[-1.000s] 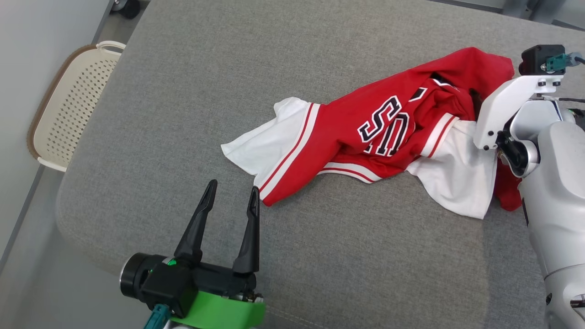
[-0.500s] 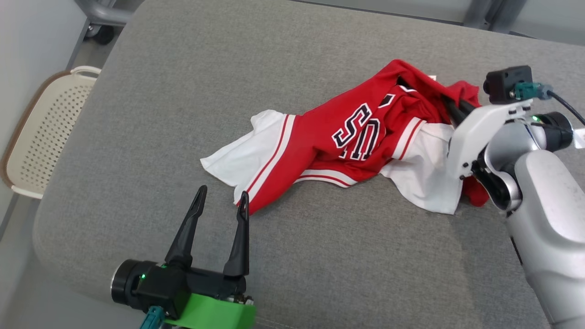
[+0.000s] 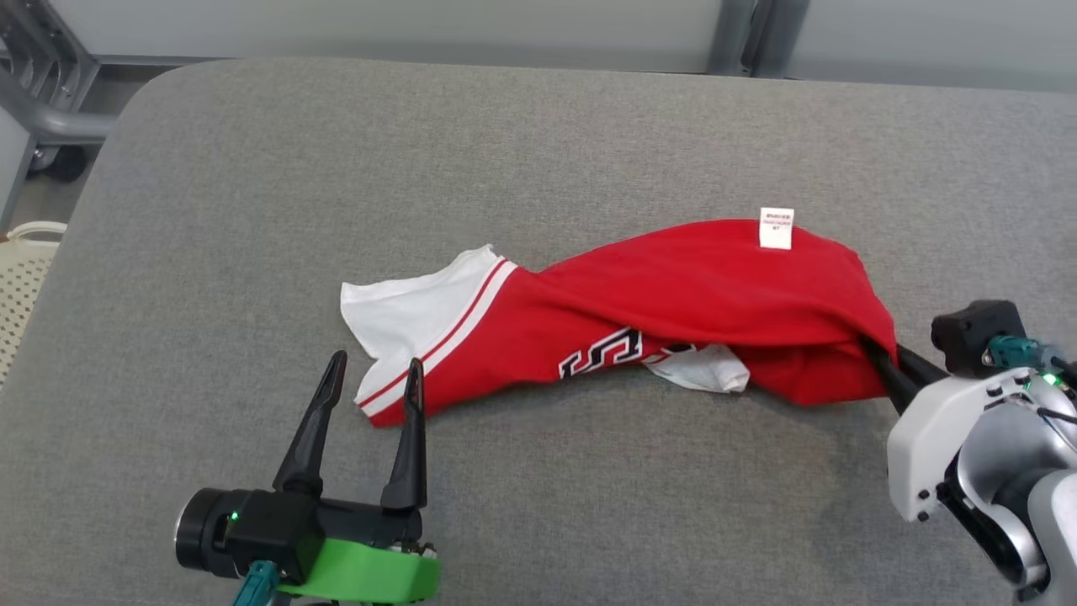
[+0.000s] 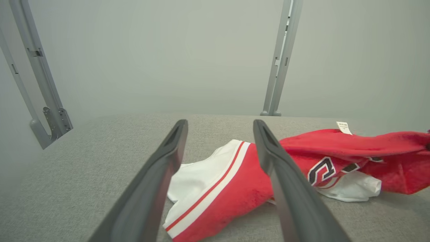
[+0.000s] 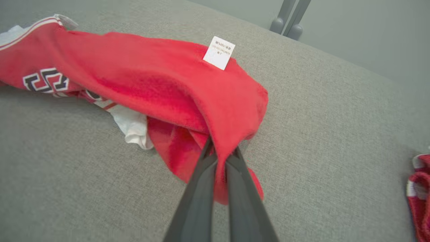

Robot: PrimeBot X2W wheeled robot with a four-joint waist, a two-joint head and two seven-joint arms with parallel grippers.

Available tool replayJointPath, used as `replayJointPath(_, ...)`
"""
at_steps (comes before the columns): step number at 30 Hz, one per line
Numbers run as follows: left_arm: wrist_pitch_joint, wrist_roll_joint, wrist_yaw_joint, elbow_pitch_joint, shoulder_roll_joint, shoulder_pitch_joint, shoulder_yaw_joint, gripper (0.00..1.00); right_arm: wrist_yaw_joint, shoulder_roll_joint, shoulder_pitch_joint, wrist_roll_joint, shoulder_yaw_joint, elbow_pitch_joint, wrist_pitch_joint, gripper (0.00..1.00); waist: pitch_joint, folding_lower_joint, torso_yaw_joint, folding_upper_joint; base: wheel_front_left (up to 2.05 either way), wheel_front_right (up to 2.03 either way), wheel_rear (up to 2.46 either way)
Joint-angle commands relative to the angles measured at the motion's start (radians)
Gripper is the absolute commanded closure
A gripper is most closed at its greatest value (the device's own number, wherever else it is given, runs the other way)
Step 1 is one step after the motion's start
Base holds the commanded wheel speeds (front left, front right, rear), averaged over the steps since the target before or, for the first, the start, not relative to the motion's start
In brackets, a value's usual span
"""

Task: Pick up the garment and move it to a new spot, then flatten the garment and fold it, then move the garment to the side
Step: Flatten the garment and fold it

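A red and white jersey (image 3: 673,286) with dark letters lies stretched across the grey padded surface (image 3: 538,135), a white tag (image 3: 776,228) on its upper edge. My right gripper (image 3: 877,358) is shut on the jersey's right end, its tips buried in red cloth; the right wrist view shows the cloth (image 5: 161,77) pinched between the closed fingers of that gripper (image 5: 220,151). My left gripper (image 3: 374,370) stands open just in front of the white, red-striped left end. In the left wrist view that end (image 4: 228,188) lies between the spread fingers of the left gripper (image 4: 220,122), untouched.
A cream perforated basket (image 3: 17,278) sits off the surface's left edge. A grey metal frame (image 3: 42,109) stands at the far left, with upright posts (image 3: 740,38) behind the surface. Another red and white cloth (image 5: 418,191) lies at the right wrist view's right edge.
The head camera has tilted up. My right gripper has pulled the jersey's right end toward me, turning the cloth over so its plain red side and tag show. The left gripper stays open.
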Motion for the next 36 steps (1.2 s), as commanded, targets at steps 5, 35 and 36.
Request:
replayJointPath(5,-0.003,0.011,-0.008,0.009,0.002,0.003,0.012,0.00,-0.001,-0.058,0.114,-0.055,0.027,-0.020,0.020,1.00,-0.024,0.0000,-0.035,0.0000,0.00,0.00,0.00)
replayJointPath(35,-0.002,0.030,-0.015,0.029,0.002,0.020,0.022,0.00,-0.001,0.057,0.199,-0.117,-0.057,0.198,-0.139,0.00,-0.067,0.0000,-0.035,0.0000,0.00,0.00,0.00)
replayJointPath(36,-0.002,0.027,-0.015,0.037,0.002,0.026,0.023,0.00,-0.001,0.071,0.204,-0.119,-0.083,0.181,-0.151,0.00,-0.071,0.0000,-0.036,0.0000,0.00,0.00,0.00)
